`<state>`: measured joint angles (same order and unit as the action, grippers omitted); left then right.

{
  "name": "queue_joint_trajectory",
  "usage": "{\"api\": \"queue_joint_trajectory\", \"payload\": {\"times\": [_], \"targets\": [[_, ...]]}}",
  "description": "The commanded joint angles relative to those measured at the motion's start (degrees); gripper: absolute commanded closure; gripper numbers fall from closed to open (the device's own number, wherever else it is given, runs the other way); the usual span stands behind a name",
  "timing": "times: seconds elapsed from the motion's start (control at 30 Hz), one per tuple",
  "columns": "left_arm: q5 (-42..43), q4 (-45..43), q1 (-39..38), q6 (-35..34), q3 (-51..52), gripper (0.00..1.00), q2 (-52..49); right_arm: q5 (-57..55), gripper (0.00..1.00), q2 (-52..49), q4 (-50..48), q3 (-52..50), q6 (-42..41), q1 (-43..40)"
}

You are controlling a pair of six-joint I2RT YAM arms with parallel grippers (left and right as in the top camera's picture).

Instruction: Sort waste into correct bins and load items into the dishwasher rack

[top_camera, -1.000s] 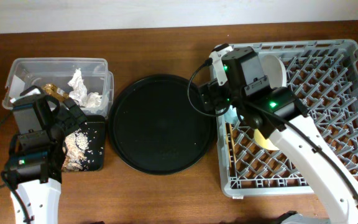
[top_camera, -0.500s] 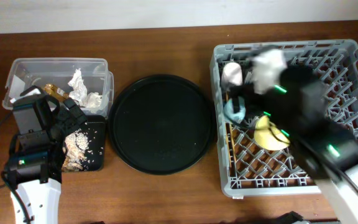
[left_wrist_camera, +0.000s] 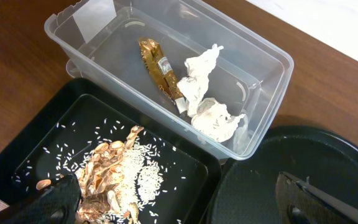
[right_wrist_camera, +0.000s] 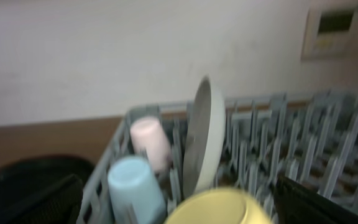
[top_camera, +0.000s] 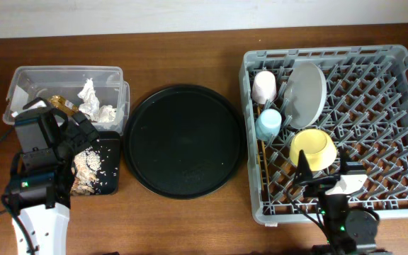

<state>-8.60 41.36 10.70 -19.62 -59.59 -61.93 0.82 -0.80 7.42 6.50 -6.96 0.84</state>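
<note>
The dishwasher rack [top_camera: 397, 54] holds the pink cup [top_camera: 264, 85], the light-blue cup [top_camera: 268, 125], the grey-white plate [top_camera: 307, 89] on edge, the yellow bowl [top_camera: 313, 149] and the chopsticks [top_camera: 261, 168] along its left side. The clear tub [top_camera: 66, 74] holds white paper [top_camera: 95, 100] and the brown-gold wrapper [top_camera: 61, 104]. The shallow black tray [top_camera: 112, 185] holds food scraps [top_camera: 86, 164]. My left gripper [top_camera: 82, 134] is open and empty above this tray [left_wrist_camera: 42, 143], with the scraps [left_wrist_camera: 114, 174] between its fingers [left_wrist_camera: 179, 211]. My right gripper [top_camera: 324, 177] is open and empty at the rack's front edge. The right wrist view is blurred, with the gripper [right_wrist_camera: 182, 214] facing the bowl [right_wrist_camera: 222, 208], the plate [right_wrist_camera: 204, 137] and both cups [right_wrist_camera: 135, 186].
The large round black tray [top_camera: 183, 142] lies between the bins and the rack; its rim also shows in the left wrist view [left_wrist_camera: 328, 162]. The right half of the rack has only bare pegs. A wall stands beyond the table's far edge.
My right arm has pulled back from the rack's back-left corner to its front edge. The plate now stands on edge in the rack, free of the gripper. The left arm has not moved.
</note>
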Motion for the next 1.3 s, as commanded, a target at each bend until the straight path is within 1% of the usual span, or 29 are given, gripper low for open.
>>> {"api": "queue_joint_trajectory", "payload": {"times": [0.0, 0.1, 0.83, 0.93, 1.03, 1.1, 1.17, 1.27], "targets": [[-0.2, -0.1, 0.2, -0.7, -0.6, 0.01, 0.1, 2.2, 0.02, 0.6, -0.4, -4.9, -1.5, -0.6], [-0.2, -0.1, 0.2, -0.7, -0.6, 0.01, 0.1, 2.4, 0.02, 0.6, -2.9, -6.1, -1.5, -0.6], [-0.2, 0.0, 0.2, -0.7, -0.5, 0.01, 0.8, 2.4, 0.02, 0.6, -3.0, -6.1, -1.5, -0.5], [-0.2, 0.1, -2.7, -0.7, 0.4, 0.01, 6.2, 2.4, 0.02, 0.6, -3.0, -6.1, -1.5, -0.5], [-0.2, 0.2, -8.4, -0.7, 3.9, 0.01, 16.6, 2.4, 0.02, 0.6, -3.0, -6.1, -1.5, -0.5], [-0.2, 0.5, -10.6, -0.7, 7.9, 0.01, 25.6, 2.4, 0.02, 0.6, -3.0, -6.1, -1.5, -0.5], [-0.2, 0.5, -10.6, -0.7, 10.7, 0.01, 30.5, 2.4, 0.02, 0.6, -3.0, -6.1, -1.5, -0.5], [-0.3, 0.5, -10.6, -0.7, 20.9, 0.01, 40.6, 2.4, 0.02, 0.6, -3.0, -6.1, -1.5, -0.5]]}}
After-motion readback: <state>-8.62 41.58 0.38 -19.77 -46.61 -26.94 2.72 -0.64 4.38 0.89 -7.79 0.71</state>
